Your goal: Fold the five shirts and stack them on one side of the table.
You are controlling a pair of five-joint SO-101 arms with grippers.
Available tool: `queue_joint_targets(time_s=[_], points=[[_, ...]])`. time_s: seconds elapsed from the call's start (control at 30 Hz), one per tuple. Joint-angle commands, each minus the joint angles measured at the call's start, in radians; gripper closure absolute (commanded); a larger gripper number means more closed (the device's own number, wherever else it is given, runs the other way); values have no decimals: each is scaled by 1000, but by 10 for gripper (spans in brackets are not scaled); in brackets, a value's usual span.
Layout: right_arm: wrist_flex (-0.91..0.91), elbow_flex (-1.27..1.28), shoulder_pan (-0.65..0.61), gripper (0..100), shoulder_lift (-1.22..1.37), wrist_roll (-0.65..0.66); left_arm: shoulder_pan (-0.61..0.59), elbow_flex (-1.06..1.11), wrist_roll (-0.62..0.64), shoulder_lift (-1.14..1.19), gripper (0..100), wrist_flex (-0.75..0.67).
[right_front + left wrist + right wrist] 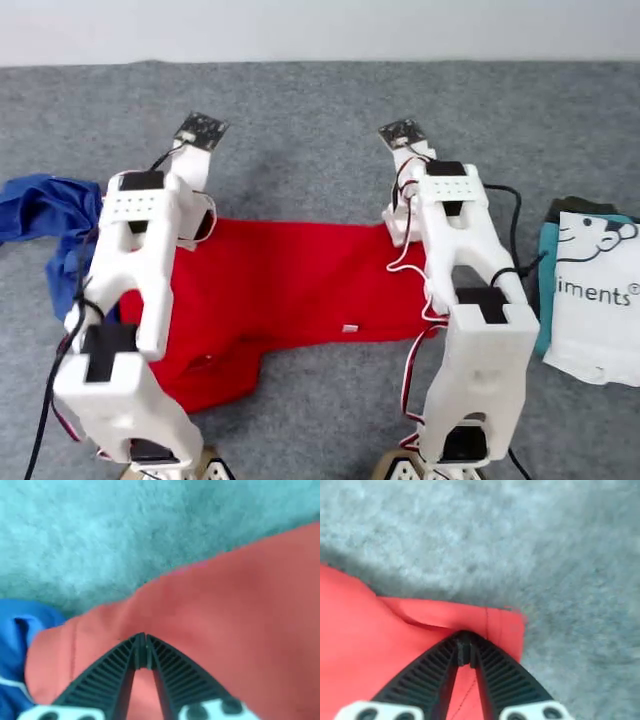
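A red shirt (290,285) lies spread on the grey carpeted table (320,120), folded over along its far edge. My left gripper (142,652) is shut, its tips pinching the red shirt (240,620) near the far left corner. My right gripper (464,650) is shut on the far right corner of the red shirt (380,645), where the cloth puckers into a small fold. In the high view both arms reach over the shirt, the left gripper (192,218) and right gripper (400,222) at its far edge.
A crumpled blue shirt (45,215) lies at the left edge, touching the red one; it shows beside the left gripper too (12,645). A white printed shirt (600,305) rests on a teal one (550,290) at the right edge. Bare carpet stretches beyond the red shirt.
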Motion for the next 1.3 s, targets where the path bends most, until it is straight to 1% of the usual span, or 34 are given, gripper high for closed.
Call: queue_joint_targets(time_s=[0.0,0.17,0.27,0.33,0.47,0.53,0.63,0.77,0.87,0.97,1.1,1.27], points=[[-68,-52,64,988,1,-5,-44,-79,0,52,995,32],[-122,-61,114,987,-4,-5,-129,-88,-3,75,995,35],[-62,-144,111,987,1,-5,-146,-88,-23,64,995,72],[-15,-213,108,987,1,-6,-137,-85,-48,49,995,114],[125,-361,93,987,-4,-12,-101,-87,-44,-54,995,173],[194,-410,73,987,5,-12,-71,-87,-43,-120,995,176],[231,-419,31,987,10,-8,-12,-87,-41,-167,995,153],[213,-425,-1,987,81,-8,31,-84,-37,-129,995,95],[170,-425,5,987,160,-6,29,-85,-3,-26,995,49],[139,-428,27,987,217,-6,25,-87,-6,81,995,40],[133,-516,76,987,265,-6,-43,-88,-6,140,995,46],[147,-715,99,987,285,-5,-117,-84,-17,100,995,63]])
